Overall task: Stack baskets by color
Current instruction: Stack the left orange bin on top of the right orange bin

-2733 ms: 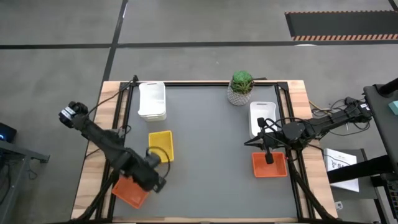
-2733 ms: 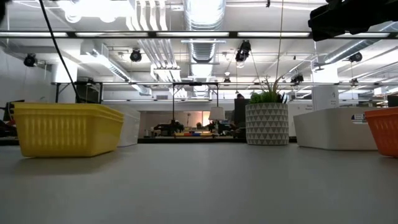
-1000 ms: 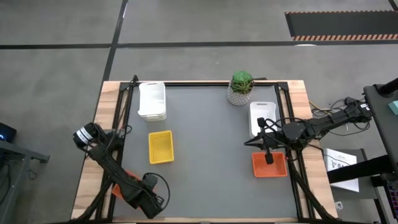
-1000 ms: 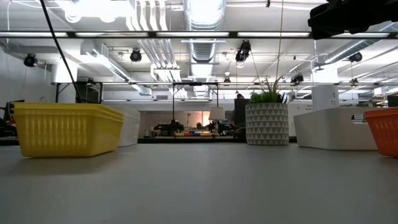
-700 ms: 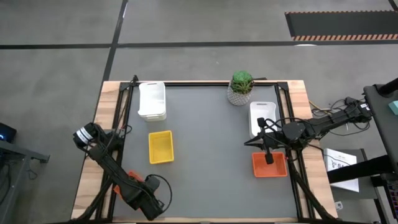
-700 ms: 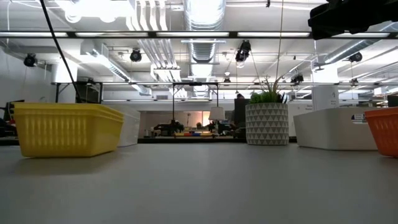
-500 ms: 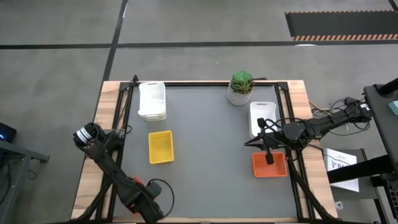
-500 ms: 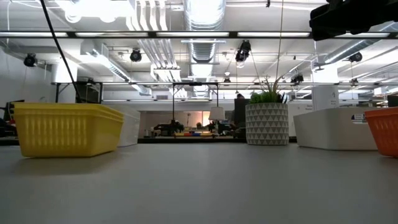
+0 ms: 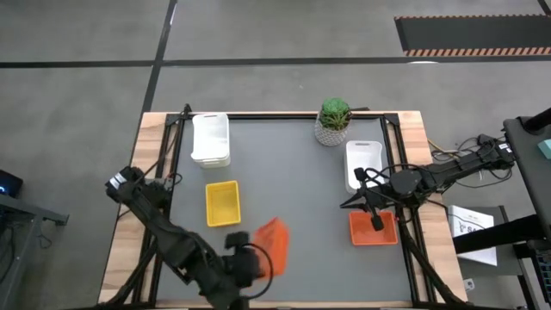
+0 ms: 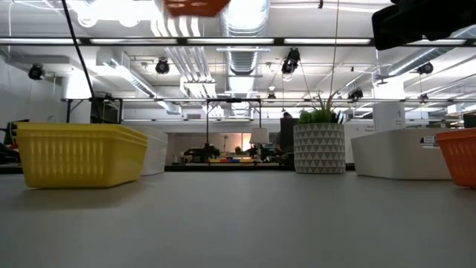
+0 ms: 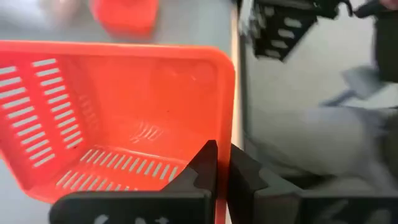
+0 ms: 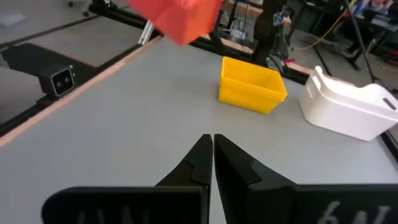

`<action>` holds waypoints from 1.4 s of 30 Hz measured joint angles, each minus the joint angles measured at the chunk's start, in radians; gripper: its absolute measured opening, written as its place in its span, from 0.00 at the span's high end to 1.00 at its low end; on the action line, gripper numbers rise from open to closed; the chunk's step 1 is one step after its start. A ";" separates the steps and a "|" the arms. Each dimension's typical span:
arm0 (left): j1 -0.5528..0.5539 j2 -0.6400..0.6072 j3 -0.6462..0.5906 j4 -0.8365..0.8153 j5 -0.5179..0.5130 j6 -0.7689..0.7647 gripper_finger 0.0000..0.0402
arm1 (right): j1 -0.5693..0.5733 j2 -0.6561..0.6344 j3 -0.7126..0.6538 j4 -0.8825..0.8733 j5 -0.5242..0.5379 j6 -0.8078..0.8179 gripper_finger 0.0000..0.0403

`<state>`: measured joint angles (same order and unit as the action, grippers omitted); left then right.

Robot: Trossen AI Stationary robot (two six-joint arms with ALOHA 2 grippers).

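Currently left fingers point(image 11: 221, 163) clamp the orange basket point(image 11: 118, 118) rim, raised; right fingers point(image 12: 213, 151) closed, empty, above the counter point(image 12: 124, 143).

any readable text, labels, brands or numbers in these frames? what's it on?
None can be read.
White sheet beside the table's right edge: dark print, too small to read.
White basket on the right in the low view: small label on its rim, blurred.
Orange basket, yellow basket: no markings visible.

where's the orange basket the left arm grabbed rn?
In the high view the orange basket is lifted off the table, pinched by the left tool at the near centre-left, just right of the yellow basket.
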<state>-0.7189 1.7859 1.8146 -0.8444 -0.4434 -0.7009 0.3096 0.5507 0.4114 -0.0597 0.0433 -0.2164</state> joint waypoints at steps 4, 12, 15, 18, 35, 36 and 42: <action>0.082 0.000 -0.033 0.099 -0.057 0.281 1.00 | 0.000 -0.006 0.000 -0.037 0.000 0.018 0.98; 0.294 0.021 -0.232 0.236 -0.006 0.422 1.00 | 0.003 -0.111 0.002 -0.129 0.000 0.071 0.98; 0.352 0.032 -0.300 0.253 0.041 0.418 1.00 | 0.006 -0.156 -0.005 -0.148 0.000 0.073 0.98; 0.395 0.058 -0.340 0.312 0.060 0.420 1.00 | 0.007 -0.193 -0.011 -0.162 0.000 0.078 0.98; 0.498 0.220 -0.356 0.401 0.076 0.425 1.00 | 0.007 -0.249 -0.050 -0.140 0.009 0.070 0.98; 0.500 0.222 -0.356 0.403 0.077 0.423 1.00 | 0.007 -0.250 -0.051 -0.141 0.009 0.068 0.98; 0.509 0.223 -0.359 0.426 0.083 0.421 0.97 | 0.007 -0.248 -0.050 -0.141 0.010 0.068 0.98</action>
<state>-0.2101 2.0087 1.4559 -0.4185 -0.3606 -0.2794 0.3164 0.3031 0.3618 -0.2003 0.0528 -0.1482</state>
